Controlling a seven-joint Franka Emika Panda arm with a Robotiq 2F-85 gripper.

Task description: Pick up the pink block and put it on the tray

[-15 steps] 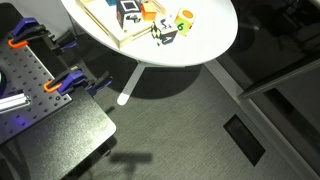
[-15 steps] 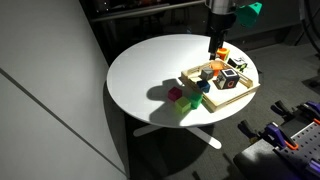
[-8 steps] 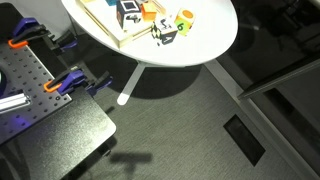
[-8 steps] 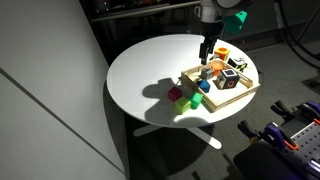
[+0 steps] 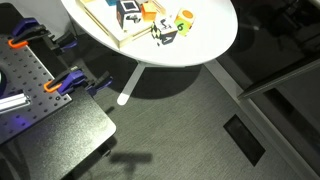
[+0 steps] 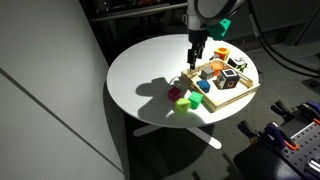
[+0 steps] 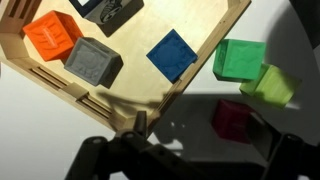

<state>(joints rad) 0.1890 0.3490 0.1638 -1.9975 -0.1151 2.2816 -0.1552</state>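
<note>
The pink block (image 7: 235, 118) lies on the white table in the arm's shadow, just outside the tray's corner and next to two green cubes (image 7: 240, 58). It also shows in an exterior view (image 6: 176, 95). The light wooden tray (image 7: 200, 20) holds several cubes and shows in both exterior views (image 6: 236, 97) (image 5: 100, 22). My gripper (image 7: 203, 137) is open and empty. It hangs above the table with the tray's edge by one finger and the pink block near the other. In an exterior view it (image 6: 197, 60) is over the tray's near-left edge.
On the tray lie an orange cube (image 7: 52, 35), a grey cube (image 7: 92, 62), a blue cube (image 7: 172, 54) and a dark cube (image 7: 105, 8). The white oval tabletop (image 6: 140, 70) stands on a pedestal. A black clamp-fitted bench (image 5: 40, 100) is beside it.
The gripper has moved from above the tray's far side toward the tray's edge near the pink and green cubes, and has come lower. The cubes have not moved.
</note>
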